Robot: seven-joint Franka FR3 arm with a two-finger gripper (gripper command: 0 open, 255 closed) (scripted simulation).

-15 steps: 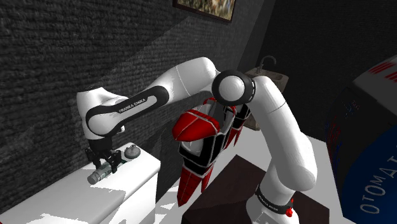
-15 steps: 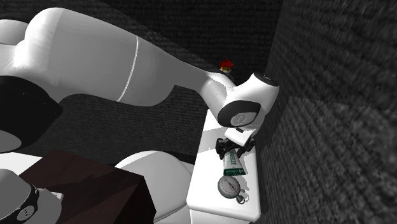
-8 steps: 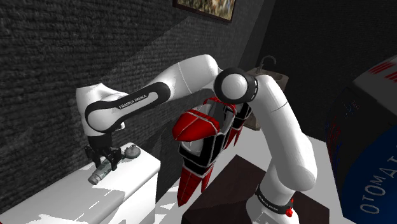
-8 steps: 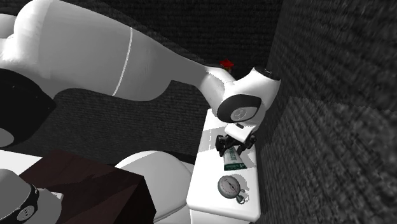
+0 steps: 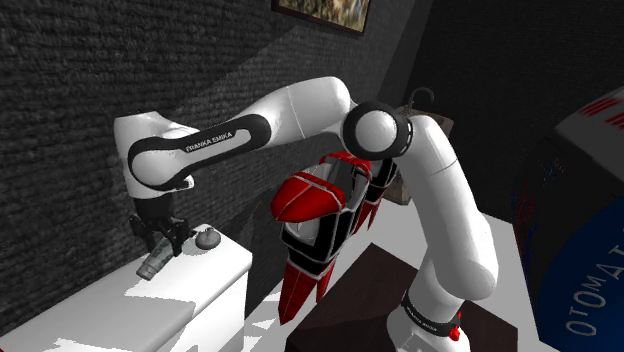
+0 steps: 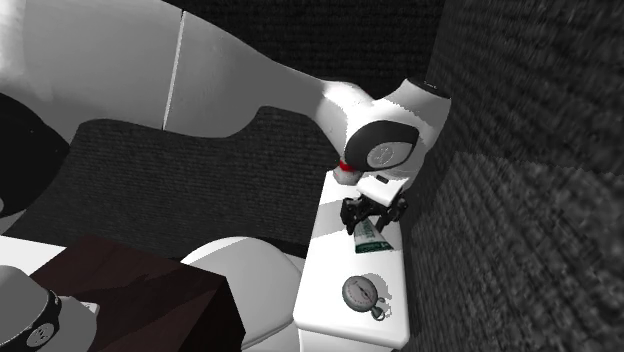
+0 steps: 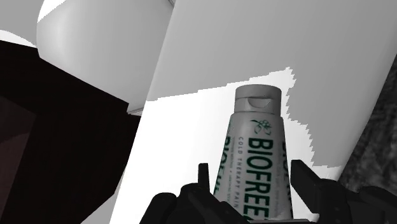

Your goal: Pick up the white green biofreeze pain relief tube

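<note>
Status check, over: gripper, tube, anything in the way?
Gripper shut on tube. Tube tilted, cap toward white top. Round gauge beside it, apart, not blocking.

1. One white-and-green tube (image 7: pixel 253 153).
2. One round dial gauge (image 6: pixel 360 292) — lying on the white top (image 6: pixel 325 305).
3. One red, black and white object (image 5: pixel 312 210).
4. One framed picture (image 5: pixel 322 10) — on the wall.
5. One white robot arm (image 5: pixel 445 210), with one black gripper (image 6: pixel 371 226).

The tube (image 7: pixel 257 159) looks smooth and matt, the wall (image 5: pixel 80 80) rough.
</note>
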